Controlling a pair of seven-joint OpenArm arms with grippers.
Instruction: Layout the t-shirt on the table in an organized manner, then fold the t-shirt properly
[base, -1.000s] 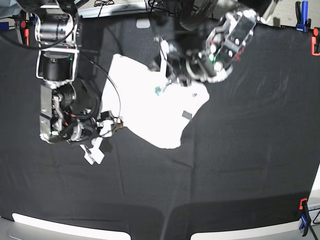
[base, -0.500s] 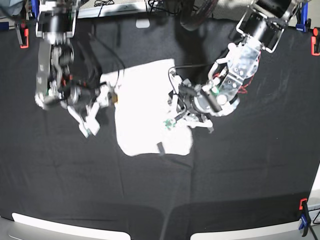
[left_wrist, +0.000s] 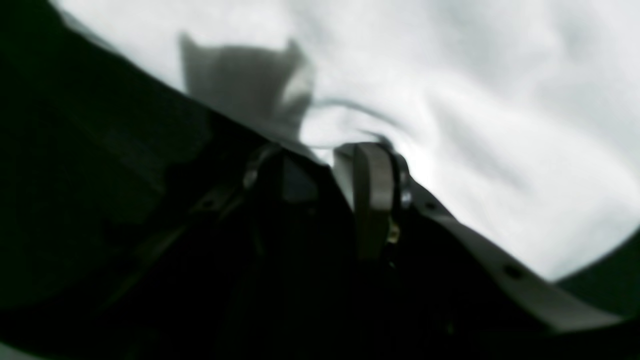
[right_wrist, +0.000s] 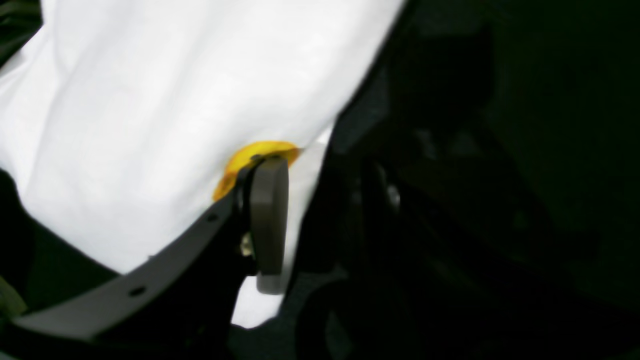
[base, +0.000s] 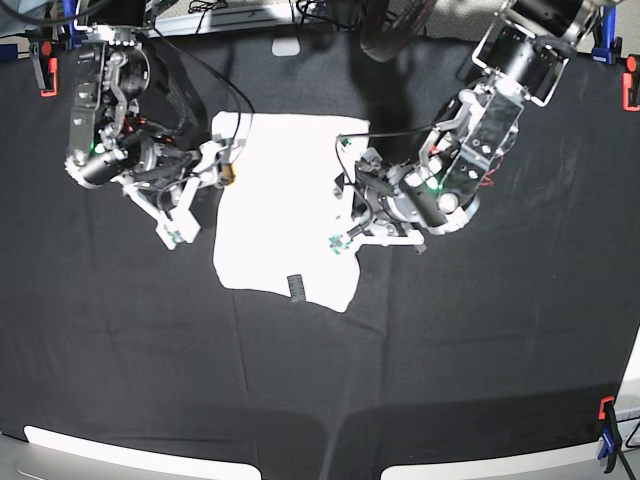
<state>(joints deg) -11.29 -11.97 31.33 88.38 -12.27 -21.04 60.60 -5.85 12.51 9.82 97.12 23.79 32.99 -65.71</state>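
The white t-shirt lies plain side up on the black table, spread as a rough rectangle with a small dark tag near its lower edge. My right gripper, on the base view's left, is part open at the shirt's upper left edge. In the right wrist view the gripper's fingers stand apart, one over white cloth beside a yellow print patch. My left gripper is part open over the shirt's right edge. In the left wrist view the gripper is part open at the cloth's edge.
Red clamps and blue clamps sit at the table's edges. Cables and gear lie past the far edge. Both arms hang over the table's upper half.
The shirt went from a crumpled diagonal shape to a flatter rectangle and shifted left and down. The arm on the view's left rose toward the far edge; the other swung down beside the shirt.
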